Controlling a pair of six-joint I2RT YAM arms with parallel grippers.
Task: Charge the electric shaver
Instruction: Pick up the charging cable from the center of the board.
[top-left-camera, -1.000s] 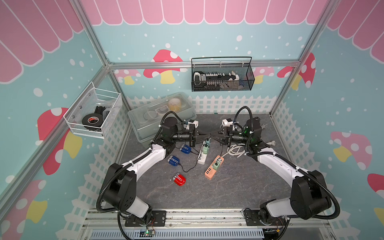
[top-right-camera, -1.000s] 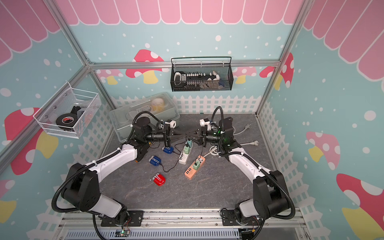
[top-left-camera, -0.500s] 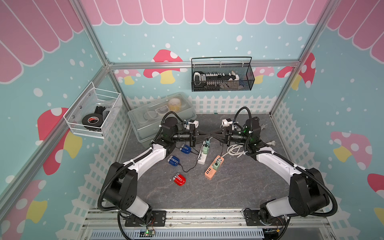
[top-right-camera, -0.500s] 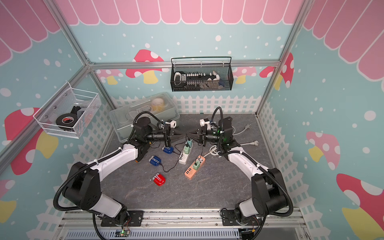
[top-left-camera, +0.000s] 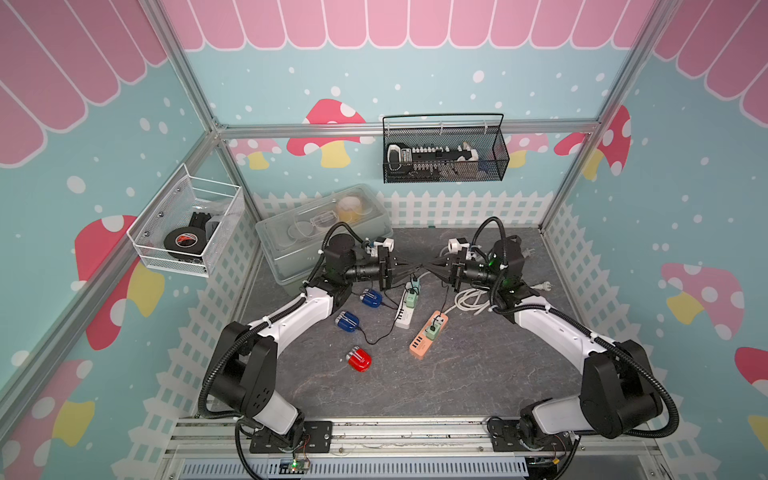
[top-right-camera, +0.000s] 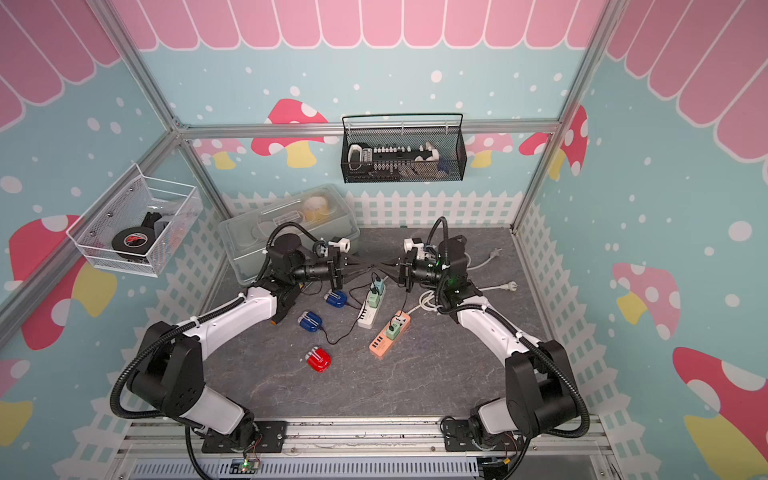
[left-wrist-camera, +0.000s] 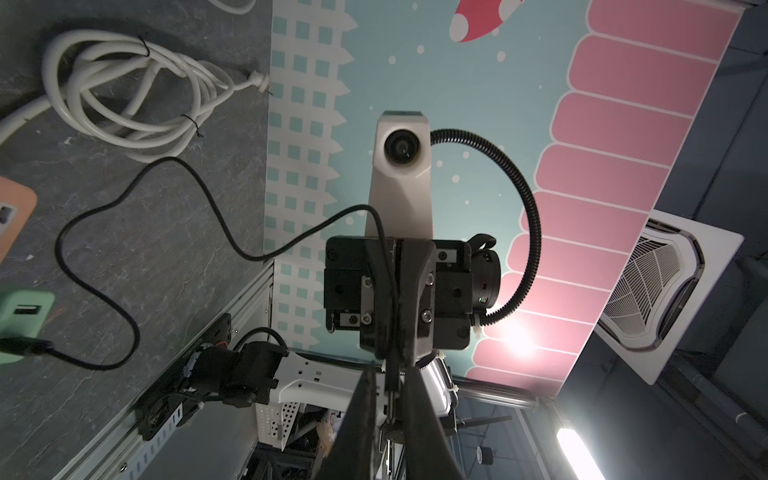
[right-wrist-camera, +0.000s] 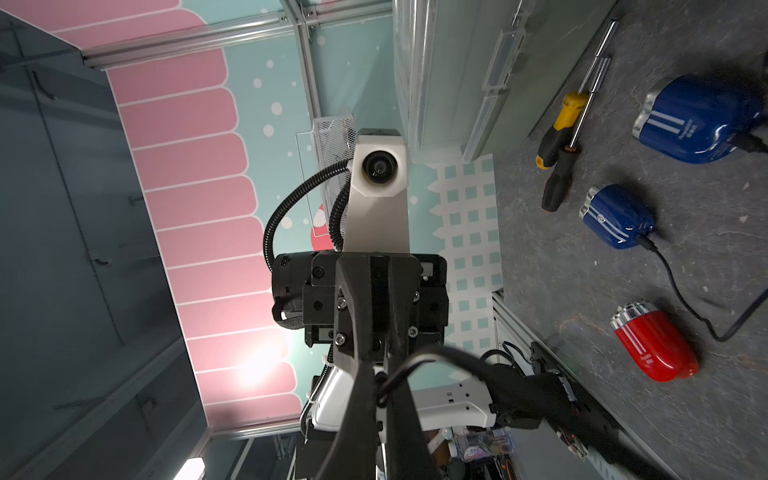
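R pincer (top-left-camera: 428, 266) is clamped on the black charging cable (left-wrist-camera: 252, 258), tip to tip w/ L pincer (top-left-camera: 419, 266) at frame centre. L's jaws sit near-closed round the same cable; can't tell if it grips. Looks like a handover: L should let go only once R's hold is firm, w/ slack kept and plug end free. The uncabled red shaver (top-left-camera: 359, 360) lies lower centre on the tabletop (top-left-camera: 457, 374), well apart. Count: 3 shavers, i.e. that one + 2 blue shavers (top-left-camera: 371, 298) (top-left-camera: 347, 322), both cabled; 2 power strips (top-left-camera: 404, 318) (top-left-camera: 419, 345).

no legible text in any view, small print on blue shaver (right-wrist-camera: 698, 120), upper right of right wrist view, too blurred to read, same on red shaver (right-wrist-camera: 654, 343), lower right, red-white mark on black tape roll (top-left-camera: 185, 241), left of a top view, unreadable
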